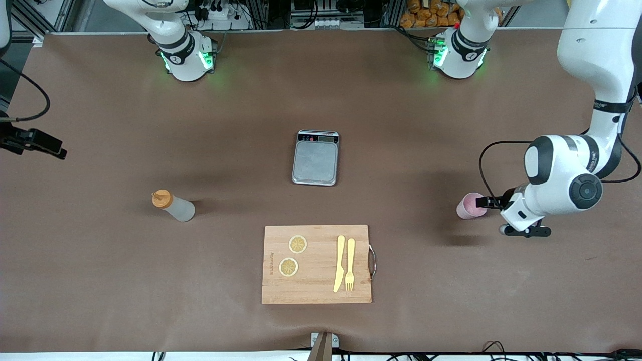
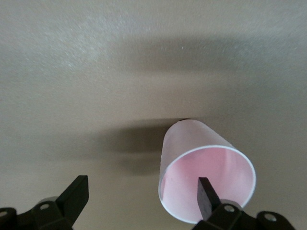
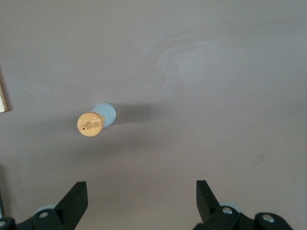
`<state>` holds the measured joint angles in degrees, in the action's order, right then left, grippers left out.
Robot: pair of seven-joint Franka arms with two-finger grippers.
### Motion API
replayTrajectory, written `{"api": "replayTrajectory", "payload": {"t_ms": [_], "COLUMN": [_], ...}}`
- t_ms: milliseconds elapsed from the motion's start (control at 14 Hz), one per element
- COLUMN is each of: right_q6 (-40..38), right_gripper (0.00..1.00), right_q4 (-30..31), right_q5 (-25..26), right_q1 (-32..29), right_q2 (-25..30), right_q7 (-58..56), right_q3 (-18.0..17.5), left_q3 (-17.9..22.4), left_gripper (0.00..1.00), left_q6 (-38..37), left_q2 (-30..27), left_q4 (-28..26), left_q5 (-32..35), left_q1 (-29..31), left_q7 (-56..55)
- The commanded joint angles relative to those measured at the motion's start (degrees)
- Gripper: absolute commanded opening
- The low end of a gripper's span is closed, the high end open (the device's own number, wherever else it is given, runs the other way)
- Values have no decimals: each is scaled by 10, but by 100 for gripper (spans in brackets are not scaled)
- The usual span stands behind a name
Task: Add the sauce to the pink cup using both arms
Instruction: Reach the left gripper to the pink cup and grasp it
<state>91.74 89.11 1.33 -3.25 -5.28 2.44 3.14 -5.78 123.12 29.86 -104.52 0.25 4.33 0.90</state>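
Brown table [image 1: 100, 276] | pink cup [image 2: 206, 177] around one left finger [image 2: 207, 196], fingers spread

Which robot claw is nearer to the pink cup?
Left. The left claw is open right at the pink cup, one finger at its rim. The right claw hangs open above the sauce bottle.

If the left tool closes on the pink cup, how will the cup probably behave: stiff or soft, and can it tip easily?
The pink cup looks thin-walled and empty, so it is probably light and may flex under a firm squeeze. It stands upright with nothing supporting it, so a sideways nudge could tip or slide it. The left tool is open with one finger over the rim, so closing may push the cup first.
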Motion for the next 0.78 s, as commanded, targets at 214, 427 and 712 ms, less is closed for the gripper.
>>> {"api": "replayTrajectory", "payload": {"t_ms": [214,427,712], "right_q6": [-5,-9,-12], "right_gripper": [100,100,100], "right_q4": [-20,-22,-22], "right_q5": [-72,-93,-95], "right_q1": [-62,-87,-119], "right_q2": [-46,-66,-92], "right_q7": [61,68,104], "right_q3": [-4,-4,-4], "left_q3": [1,1,-1], "left_gripper": [0,0,0], "left_q6": [-2,-2,-2], "left_q2": [21,21,9], "left_q4": [4,5,8], "left_q5": [4,13,13], "left_q1": [-9,-18,-16], "left_q7": [-1,-3,-2]}}
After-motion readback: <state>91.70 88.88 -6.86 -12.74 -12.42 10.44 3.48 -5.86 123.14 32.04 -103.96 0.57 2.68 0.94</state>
